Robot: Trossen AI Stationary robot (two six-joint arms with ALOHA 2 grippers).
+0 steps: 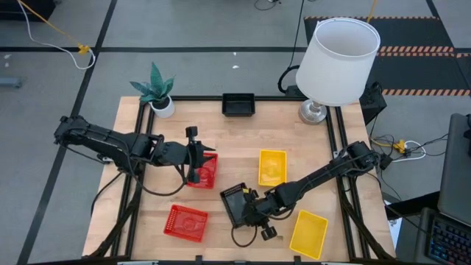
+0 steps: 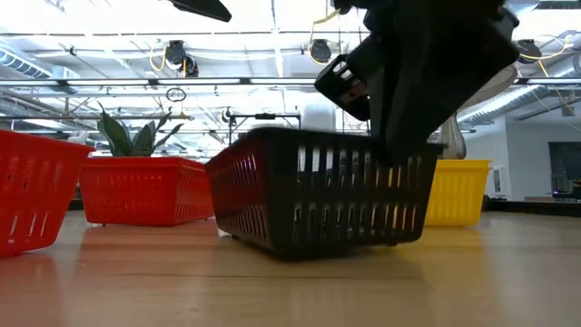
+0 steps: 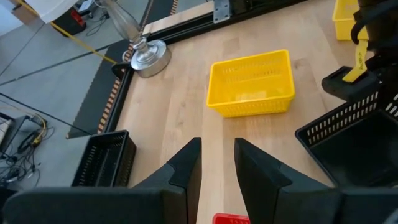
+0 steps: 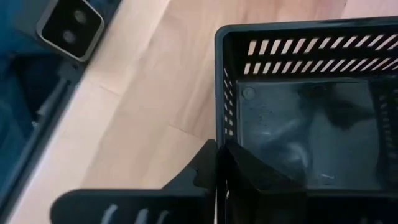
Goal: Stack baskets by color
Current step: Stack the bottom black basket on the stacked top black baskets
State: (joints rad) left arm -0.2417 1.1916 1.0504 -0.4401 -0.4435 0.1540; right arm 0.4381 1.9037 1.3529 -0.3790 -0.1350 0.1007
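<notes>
High view showed the right gripper [image 1: 249,208] closed on the rim of a black basket [image 1: 235,202] near the table's front centre, and the right wrist view had its fingers [image 4: 219,163] pinching that basket's wall. The left gripper [image 1: 194,156] was empty high above a red basket [image 1: 204,171] left of centre, fingers apart. A second red basket [image 1: 185,222] lay at front left, two yellow baskets [image 1: 272,166] [image 1: 309,234] sat right of centre and at front right, and another black basket [image 1: 238,104] rested at the wooden table's [image 1: 235,136] back edge.
</notes>
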